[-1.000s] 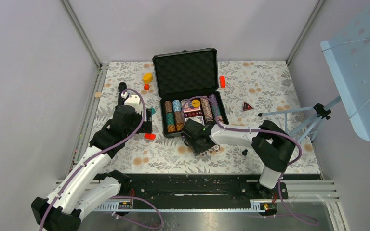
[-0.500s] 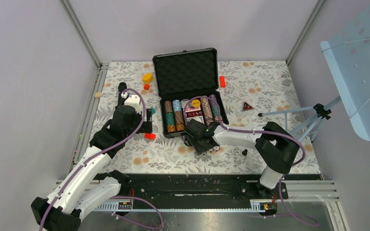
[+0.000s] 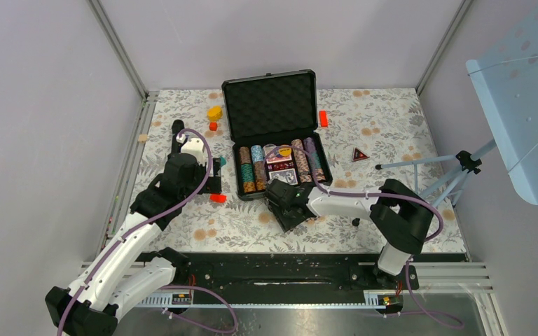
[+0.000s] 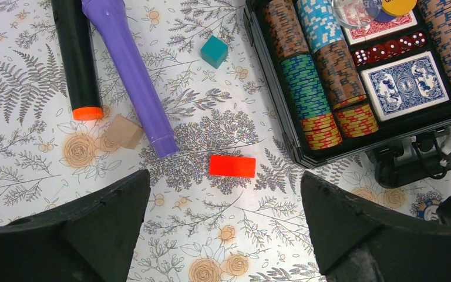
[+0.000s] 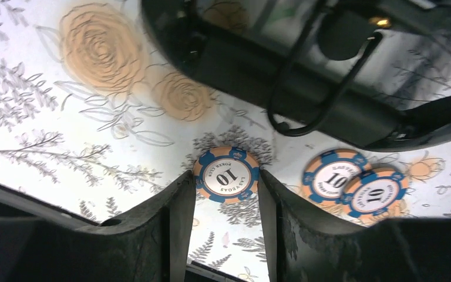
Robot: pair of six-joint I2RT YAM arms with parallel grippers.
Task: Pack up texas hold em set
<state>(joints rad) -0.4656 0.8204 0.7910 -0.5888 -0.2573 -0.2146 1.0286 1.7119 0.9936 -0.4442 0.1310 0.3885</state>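
Right gripper (image 5: 223, 194): partly open, straddling poker chip (image 5: 226, 174) on bench (image 5: 41, 123)
Case (image 5: 235, 64): lying at 12 o'clock from gripper

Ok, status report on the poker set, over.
Left pincer open, empty. Right pincer straddles a loose chip, grip unclear. Case open; two more chips outside.

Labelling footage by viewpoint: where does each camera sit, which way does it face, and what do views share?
Top external: above, behind the bases, looking down on table, left arm, right arm, open case.
Left wrist: looks down past the open left gripper at a red block and the case.
Right wrist: low over the table, right gripper straddling a loose chip.
Shared: top and left wrist both show case and red block.
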